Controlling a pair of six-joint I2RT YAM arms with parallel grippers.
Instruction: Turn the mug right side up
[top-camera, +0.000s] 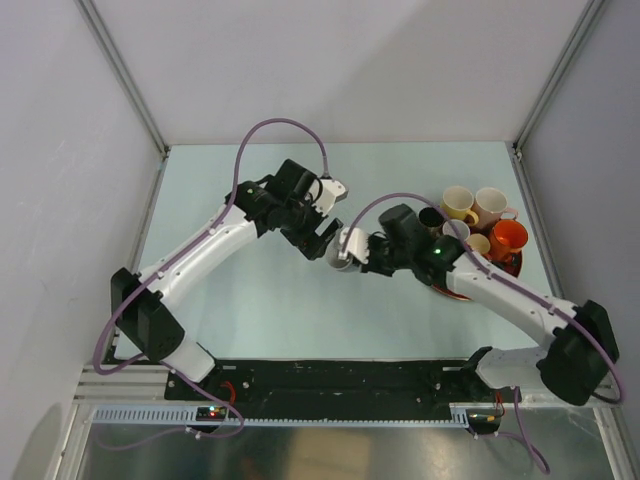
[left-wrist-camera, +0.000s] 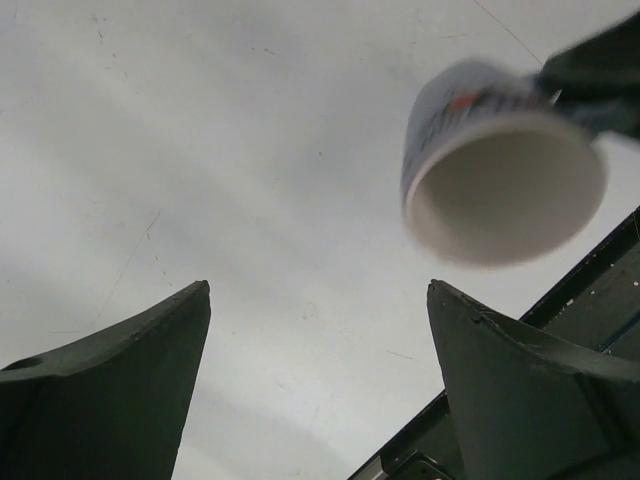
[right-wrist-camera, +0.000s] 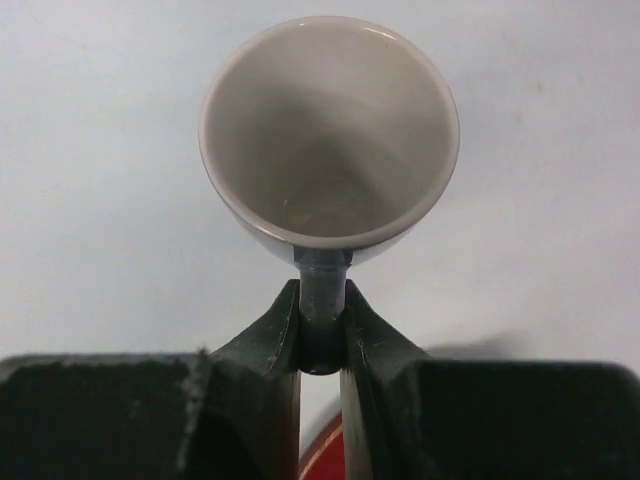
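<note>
The mug (top-camera: 338, 251) is white outside with a grey handle and a pale inside. My right gripper (right-wrist-camera: 322, 300) is shut on its handle (right-wrist-camera: 322, 310) and holds it off the table near the middle. In the right wrist view its mouth (right-wrist-camera: 330, 130) faces the camera. In the left wrist view the mug (left-wrist-camera: 500, 165) hangs at the upper right, mouth toward the lens, blurred. My left gripper (left-wrist-camera: 318, 290) is open and empty, just left of and behind the mug in the top view (top-camera: 318, 232).
A red tray (top-camera: 505, 268) at the right holds several mugs, among them a yellow one (top-camera: 458, 204), a white one (top-camera: 491, 205) and an orange one (top-camera: 508, 240). The black rail (top-camera: 330, 378) runs along the near edge. Walls enclose the table.
</note>
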